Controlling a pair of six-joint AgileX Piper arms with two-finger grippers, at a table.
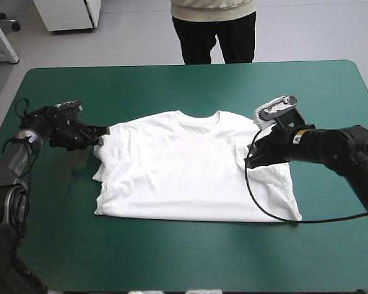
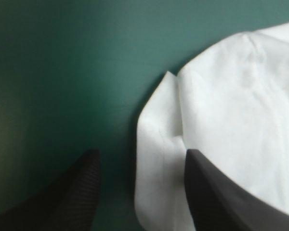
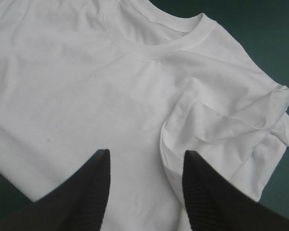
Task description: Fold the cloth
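The white T-shirt (image 1: 184, 171) lies spread flat in the middle of the table, collar (image 1: 198, 117) toward the far edge. My left gripper (image 1: 102, 132) is low at the shirt's left shoulder, open. In the left wrist view the left gripper (image 2: 142, 161) has the sleeve's folded edge (image 2: 156, 139) between its fingers. My right gripper (image 1: 251, 159) hovers open over the shirt's right shoulder. In the right wrist view the right gripper (image 3: 147, 155) points at the chest of the T-shirt (image 3: 86, 96), with the rumpled right sleeve (image 3: 231, 125) ahead of one finger.
Teal-green cover (image 1: 190, 257) shows on every side of the shirt, with a broad strip along the near edge and another toward the far edge (image 1: 141, 86).
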